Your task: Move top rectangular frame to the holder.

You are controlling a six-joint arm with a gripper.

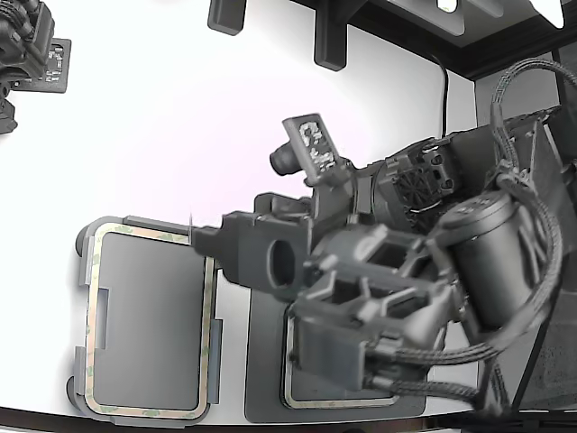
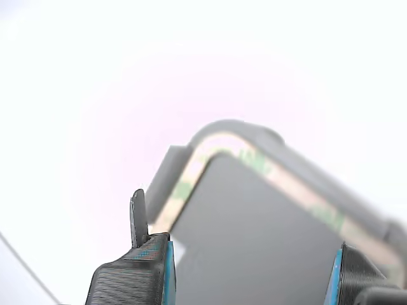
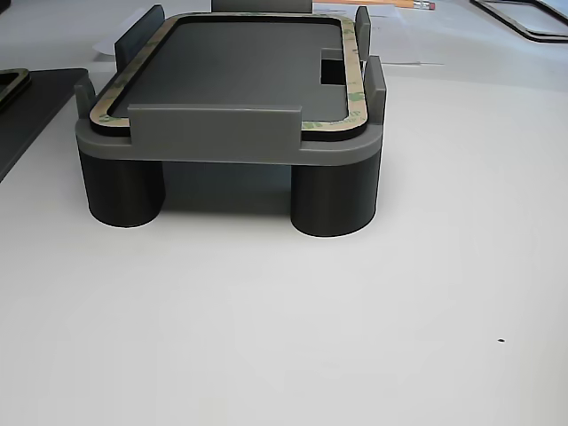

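We see our gripper spread wide and empty, its ribbed dark fingers above the holder. The thin tan frame, mottled green with rounded corners, lies seated inside the grey holder's raised tabs on the white table.

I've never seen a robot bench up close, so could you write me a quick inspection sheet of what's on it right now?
Surface: white table, bare in the middle.
Job's things: tan frame lies in the grey holder, which stands on round legs.
Clutter: a second tan frame on a dark pad, partly hidden by the arm; a pencil at the far edge.
Grippers: gripper hangs above the holder's corner, jaws apart, holding nothing.
Cables: braided bundle along the arm; a thin black wire behind it.
Surroundings: black equipment at the exterior view's top left.
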